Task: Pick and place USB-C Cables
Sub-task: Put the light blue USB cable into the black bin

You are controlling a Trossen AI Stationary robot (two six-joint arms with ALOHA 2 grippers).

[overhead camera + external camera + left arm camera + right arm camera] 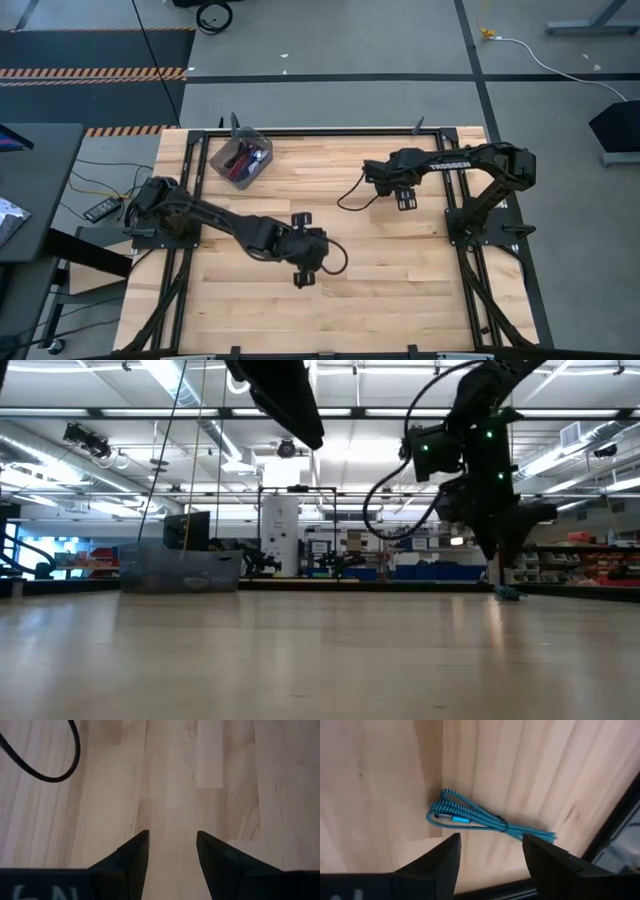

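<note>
The right gripper (490,857) hangs above the table's far right part with its jaws spread and empty. Just ahead of the gap between the fingers, in the right wrist view, lies the teal cable (480,819), flat on the wooden table (380,780) close to the dark frame at the table's edge. The bundle's long axis runs across the gap rather than along it, slanting a little, with the coiled loop end toward one finger and the loose tail past the other. The right arm is plainly the nearer one. A straight descent would not straddle the bundle near its tied waist.

The left gripper (172,865), jaws also spread, waits over bare wood near the table's middle. Other cables lie in the clear bin (240,158) at the far left.
</note>
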